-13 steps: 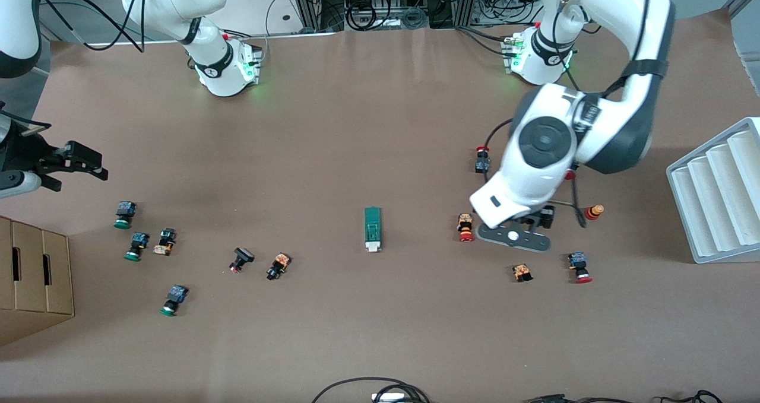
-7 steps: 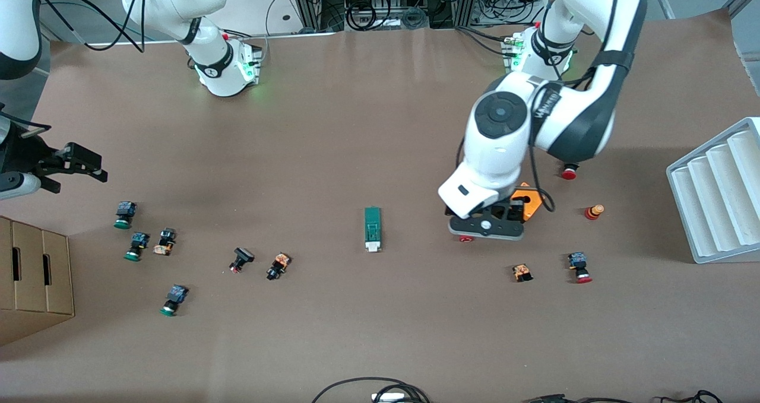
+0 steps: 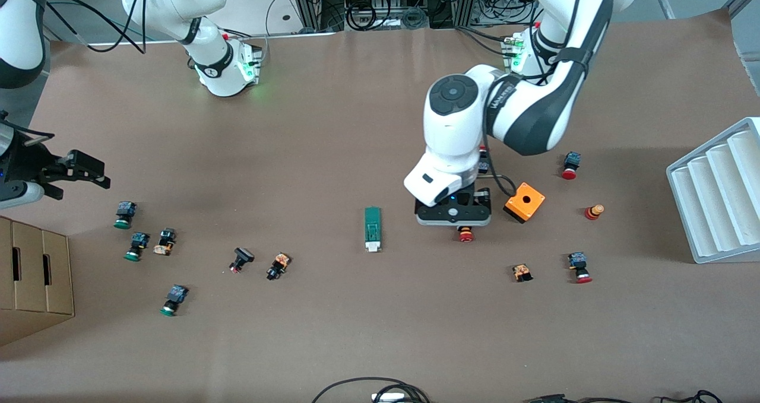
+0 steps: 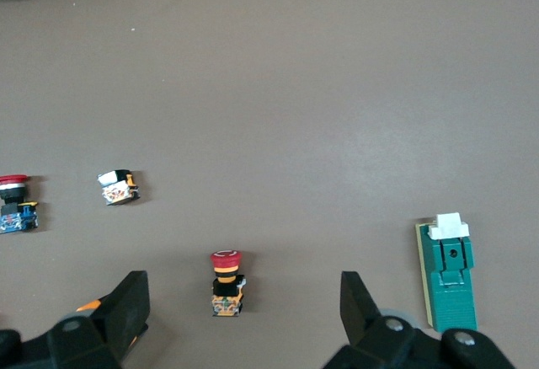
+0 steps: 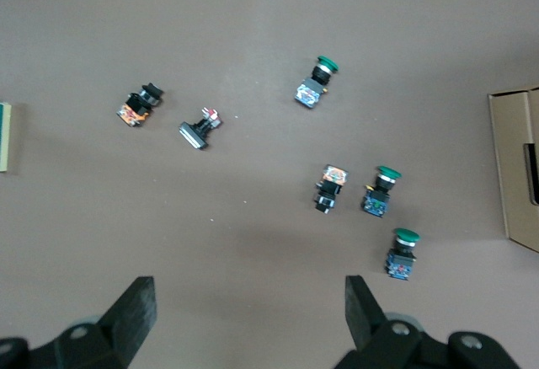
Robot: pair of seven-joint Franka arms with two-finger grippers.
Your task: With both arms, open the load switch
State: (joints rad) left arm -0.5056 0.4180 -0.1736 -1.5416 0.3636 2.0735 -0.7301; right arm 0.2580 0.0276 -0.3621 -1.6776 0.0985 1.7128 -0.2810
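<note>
I see the table (image 3: 332, 124) w/ the left arm (image 3: 522, 112) reaching in from its base at approx 1 o'clock. The right arm (image 3: 178, 11) waits by its base at 11, its hand out at the 9 o'clock edge. The white rack (image 3: 715, 192) sits at 3, the cardboard box (image 3: 32, 272) at 8.

Left gripper (image 4: 244, 318) hangs over a red-capped button (image 4: 226, 283), fingers (image 4: 126, 306) spread wide, nothing btwn them but that button below. An orange cube (image 3: 523, 202) sits just beside it, toward the left arm's end.

Right gripper (image 5: 248, 323) is also wide, holding nothing, over bare table near the green-capped buttons (image 5: 389, 190).

The load switch (image 3: 372, 229) lies flat mid-table, white tab at its 6 o'clock end, untouched, near the left gripper.
</note>
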